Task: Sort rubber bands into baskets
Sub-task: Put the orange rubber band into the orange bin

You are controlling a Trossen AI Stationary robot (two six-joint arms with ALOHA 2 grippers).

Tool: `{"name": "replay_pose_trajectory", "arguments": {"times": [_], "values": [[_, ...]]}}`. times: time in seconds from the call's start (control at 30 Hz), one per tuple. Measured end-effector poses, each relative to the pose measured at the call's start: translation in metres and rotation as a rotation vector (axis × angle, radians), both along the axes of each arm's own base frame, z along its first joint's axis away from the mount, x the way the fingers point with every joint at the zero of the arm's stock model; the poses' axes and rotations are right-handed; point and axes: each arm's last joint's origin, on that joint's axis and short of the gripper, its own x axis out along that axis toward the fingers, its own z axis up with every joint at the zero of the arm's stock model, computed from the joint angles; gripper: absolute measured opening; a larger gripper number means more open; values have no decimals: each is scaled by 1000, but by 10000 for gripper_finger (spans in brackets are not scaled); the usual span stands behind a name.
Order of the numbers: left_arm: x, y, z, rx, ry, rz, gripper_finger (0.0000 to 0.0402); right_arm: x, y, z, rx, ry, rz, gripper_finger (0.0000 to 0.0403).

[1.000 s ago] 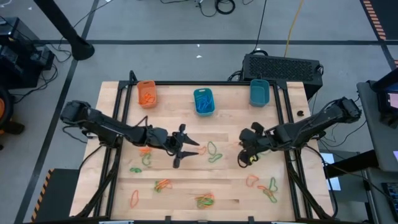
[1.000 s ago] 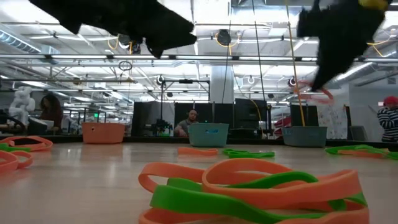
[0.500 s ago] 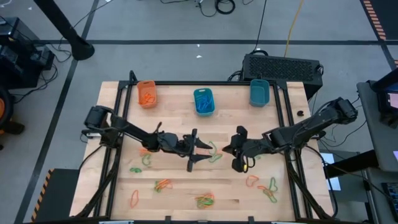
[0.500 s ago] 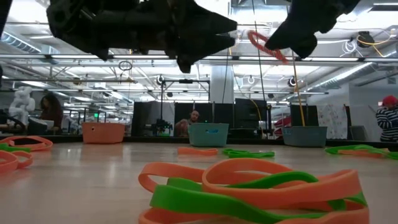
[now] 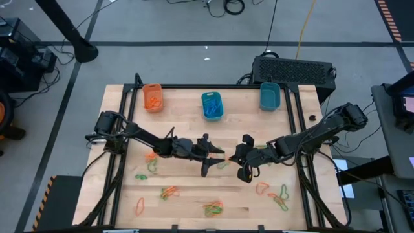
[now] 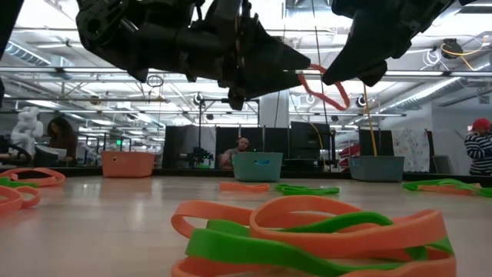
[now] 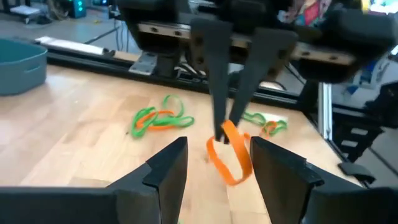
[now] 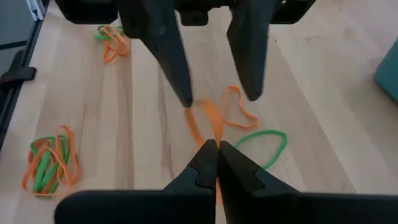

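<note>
An orange rubber band [image 7: 231,158] hangs in the air above the middle of the table, and my right gripper [image 8: 217,147] is shut on it. My left gripper [image 7: 219,143] comes from the table's left, level and open, one finger on each side of the hanging band. I cannot tell whether it touches the band. In the low view the band [image 6: 324,83] spans the gap between the two grippers. Three baskets stand along the far edge: an orange one [image 5: 152,97], a teal one [image 5: 211,105] and another teal one [image 5: 269,96]. My right gripper pinches the orange band's upper part [image 7: 227,129] between its two fingertips. The fingers slant down from the table's right side. The band hangs as a slack loop below and ahead of the fingertips, clear of the table.
Loose orange and green bands lie on the wood: below the grippers [image 8: 249,115], at the near edge [image 5: 213,208], near right [image 5: 279,197] and near left [image 5: 151,165]. A black box [image 5: 294,70] sits beyond the far edge. People show in the room behind.
My left gripper has moved toward the table's right and sunk a little, still open. My right gripper has carried the orange band toward the table's left and tipped. The two now meet over the table's middle, with the band between the left fingers.
</note>
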Motion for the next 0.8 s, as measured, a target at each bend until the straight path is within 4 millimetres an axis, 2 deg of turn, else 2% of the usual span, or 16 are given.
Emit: {"name": "replay_pose_trajectory", "arguments": {"times": [0.8], "values": [[0,0,0,-39,11,-65,183,3,-1,3,-14,-40,1,2]]}}
